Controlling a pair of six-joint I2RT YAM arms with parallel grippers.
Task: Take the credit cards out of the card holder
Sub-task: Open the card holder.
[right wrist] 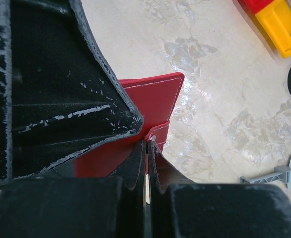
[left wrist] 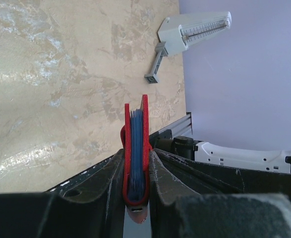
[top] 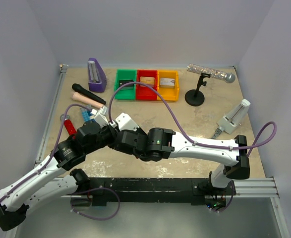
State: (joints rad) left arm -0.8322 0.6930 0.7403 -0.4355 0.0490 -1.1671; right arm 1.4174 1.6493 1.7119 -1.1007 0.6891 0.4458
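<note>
The card holder [left wrist: 137, 144] is a dark red folding wallet, seen edge-on in the left wrist view, standing up between my left gripper's [left wrist: 137, 161] jaws above the tabletop. Blue-grey layers show between its red covers; I cannot tell separate credit cards among them. In the right wrist view the holder's red cover [right wrist: 157, 94] is half hidden by a left finger [right wrist: 61, 99]. My right gripper [right wrist: 148, 146] is shut on its small red tab [right wrist: 161, 130]. In the top view both grippers, left [top: 107, 131] and right [top: 116, 138], meet left of centre and hide the holder.
Green [top: 126, 79], red [top: 146, 84] and yellow [top: 167, 84] trays stand at the back. A purple metronome [top: 96, 74], a black microphone [top: 88, 94] and a blue tiled block [top: 88, 116] lie at the left. A microphone on a stand [top: 210, 74] and a white metronome [top: 234, 116] are at the right.
</note>
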